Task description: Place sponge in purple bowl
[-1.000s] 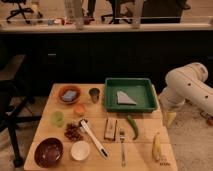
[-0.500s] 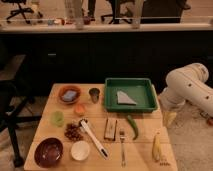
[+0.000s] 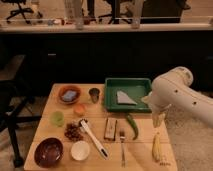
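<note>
The light blue-grey sponge (image 3: 70,93) lies in the orange-brown bowl (image 3: 62,98) at the table's back left. The dark purple bowl (image 3: 48,152) stands at the front left corner, with nothing in it that I can see. My white arm (image 3: 175,90) reaches in from the right. The gripper (image 3: 159,119) hangs down at the table's right edge, just in front of the green tray (image 3: 128,106), far from the sponge and the purple bowl.
The tray holds a grey wedge (image 3: 124,97). Also on the table are a metal cup (image 3: 94,94), an orange (image 3: 79,110), a green cup (image 3: 57,118), grapes (image 3: 73,132), a white brush (image 3: 93,138), a small white bowl (image 3: 80,150), a brown block (image 3: 110,128), a green pepper (image 3: 132,125), a fork (image 3: 122,146) and a banana.
</note>
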You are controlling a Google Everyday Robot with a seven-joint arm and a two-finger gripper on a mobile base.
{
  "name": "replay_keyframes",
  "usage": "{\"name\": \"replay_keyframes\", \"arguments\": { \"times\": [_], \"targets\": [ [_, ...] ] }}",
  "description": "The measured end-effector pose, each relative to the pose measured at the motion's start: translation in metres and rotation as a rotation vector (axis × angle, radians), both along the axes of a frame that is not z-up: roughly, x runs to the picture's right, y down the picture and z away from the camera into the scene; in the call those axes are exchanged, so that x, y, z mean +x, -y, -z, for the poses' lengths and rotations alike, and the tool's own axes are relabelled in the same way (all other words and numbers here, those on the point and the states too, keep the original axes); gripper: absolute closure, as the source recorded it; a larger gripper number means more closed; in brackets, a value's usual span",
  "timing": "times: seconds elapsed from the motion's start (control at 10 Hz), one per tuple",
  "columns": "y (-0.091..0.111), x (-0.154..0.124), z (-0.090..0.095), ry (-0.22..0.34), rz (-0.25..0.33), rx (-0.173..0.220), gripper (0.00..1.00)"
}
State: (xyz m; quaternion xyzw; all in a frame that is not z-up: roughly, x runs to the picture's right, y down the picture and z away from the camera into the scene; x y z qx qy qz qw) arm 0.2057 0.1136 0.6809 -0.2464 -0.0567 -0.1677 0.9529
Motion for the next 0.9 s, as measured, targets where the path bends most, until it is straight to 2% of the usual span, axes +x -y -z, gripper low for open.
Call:
{"name": "replay_keyframes", "arguments": {
  "times": [0.2, 0.3, 0.5, 0.6, 0.9],
  "targets": [
    [0.000, -0.026, 0.000, 0.091, 0.116, 0.011, 0.20],
    [-0.001, -0.037, 0.000, 0.154, 0.171, 0.014, 0.20],
    [0.001, -0.055, 0.002, 0.236, 0.254, 0.028, 0.20],
    [0.002, -0.064, 0.002, 0.257, 0.270, 0.029, 0.20],
    [0.001, -0.060, 0.002, 0.251, 0.271, 0.030, 0.20]
  ]
}}
